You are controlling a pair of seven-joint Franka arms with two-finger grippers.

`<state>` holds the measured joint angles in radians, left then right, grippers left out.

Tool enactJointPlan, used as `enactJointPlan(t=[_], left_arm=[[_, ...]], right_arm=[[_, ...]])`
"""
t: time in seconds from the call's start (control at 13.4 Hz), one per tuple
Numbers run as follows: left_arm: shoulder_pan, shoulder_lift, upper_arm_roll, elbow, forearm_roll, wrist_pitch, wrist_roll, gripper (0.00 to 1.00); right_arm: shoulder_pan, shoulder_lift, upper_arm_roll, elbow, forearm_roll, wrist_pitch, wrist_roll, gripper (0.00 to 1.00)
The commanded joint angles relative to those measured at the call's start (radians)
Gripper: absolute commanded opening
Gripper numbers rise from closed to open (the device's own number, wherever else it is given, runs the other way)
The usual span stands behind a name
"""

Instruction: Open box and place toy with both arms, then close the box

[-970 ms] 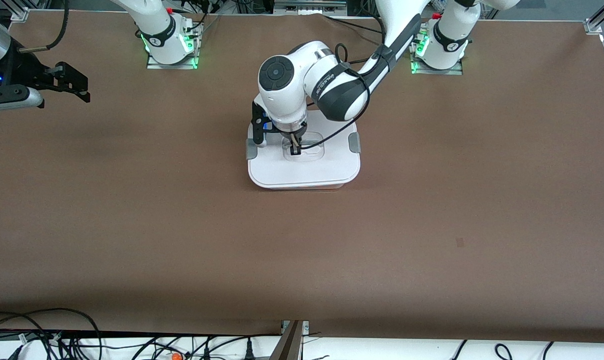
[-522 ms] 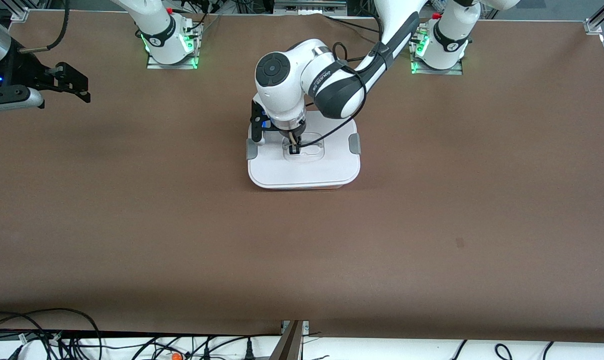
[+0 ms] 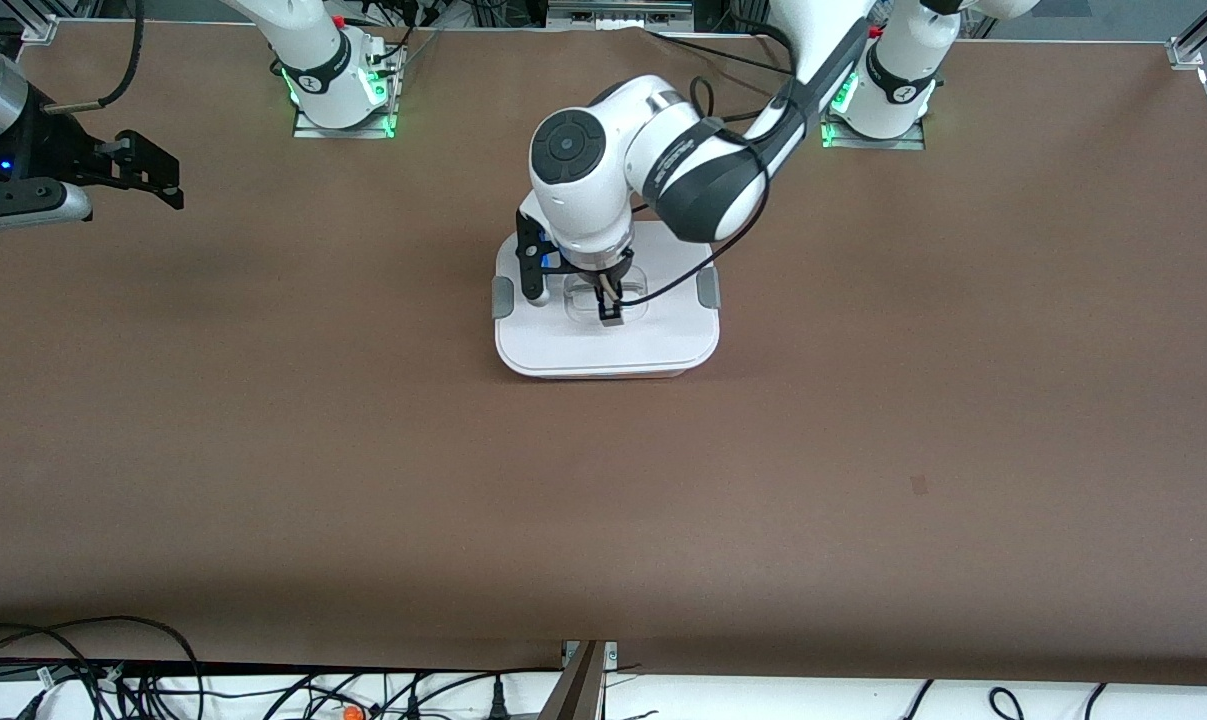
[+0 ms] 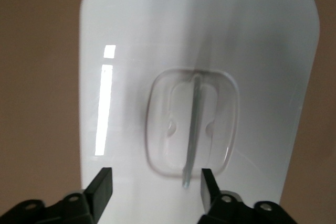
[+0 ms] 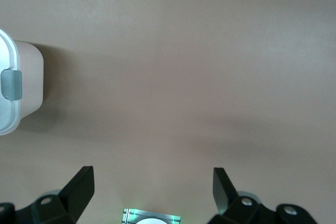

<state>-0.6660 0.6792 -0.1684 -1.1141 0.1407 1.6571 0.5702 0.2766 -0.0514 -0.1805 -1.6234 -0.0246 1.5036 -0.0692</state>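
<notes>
The box (image 3: 653, 340) sits on the brown table with its white lid on and grey clips (image 3: 708, 288) at both ends. My left gripper (image 3: 610, 308) hovers just over the lid's clear recessed handle (image 4: 193, 129). Its jaws (image 4: 156, 179) are open and hold nothing; the handle's thin rib ends between them, close to one finger. My right gripper (image 3: 153, 175) waits open and empty over bare table at the right arm's end; its jaws (image 5: 152, 179) face the mat, with the box (image 5: 21, 87) off to one side. The toy is out of view.
Both arm bases (image 3: 338, 95) with green lights stand along the table's edge farthest from the front camera. Cables (image 3: 113, 670) lie past the table's nearest edge. A small dark mark (image 3: 919, 485) shows on the mat toward the left arm's end.
My left gripper has gone from shut on the lid's handle to open, letting it go, and its hand has shifted slightly toward the left arm's end. The right arm has barely moved.
</notes>
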Motion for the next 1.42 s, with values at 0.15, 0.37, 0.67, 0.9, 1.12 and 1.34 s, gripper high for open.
enactJointPlan(t=[0.15, 0.37, 0.67, 0.9, 1.12, 1.34], left_arm=[[0.103, -0.056, 0.104, 0.099, -0.013, -0.143, -0.001, 1.0], [0.141, -0.073, 0.234, 0.117, -0.021, -0.129, -0.001, 1.0], [0.253, -0.108, 0.328, 0.171, -0.018, -0.126, 0.006, 1.0], [0.327, -0.183, 0.389, 0.157, -0.022, -0.14, 0.001, 1.0], [0.436, -0.249, 0.385, 0.116, -0.041, -0.137, -0.041, 1.0], [0.535, -0.41, 0.383, -0.117, -0.187, -0.128, -0.256, 1.0]], right_arm=[[-0.008, -0.002, 0.004, 0.011, 0.0, -0.003, -0.015, 1.0], [-0.008, -0.002, 0.004, 0.011, 0.0, -0.003, -0.015, 1.0], [-0.008, -0.002, 0.003, 0.01, 0.0, -0.008, -0.015, 1.0], [-0.008, -0.004, 0.003, 0.011, 0.0, -0.01, -0.017, 1.0], [-0.008, -0.004, 0.003, 0.011, 0.0, -0.011, -0.015, 1.0], [-0.008, -0.004, 0.004, 0.011, 0.0, -0.011, -0.015, 1.0]])
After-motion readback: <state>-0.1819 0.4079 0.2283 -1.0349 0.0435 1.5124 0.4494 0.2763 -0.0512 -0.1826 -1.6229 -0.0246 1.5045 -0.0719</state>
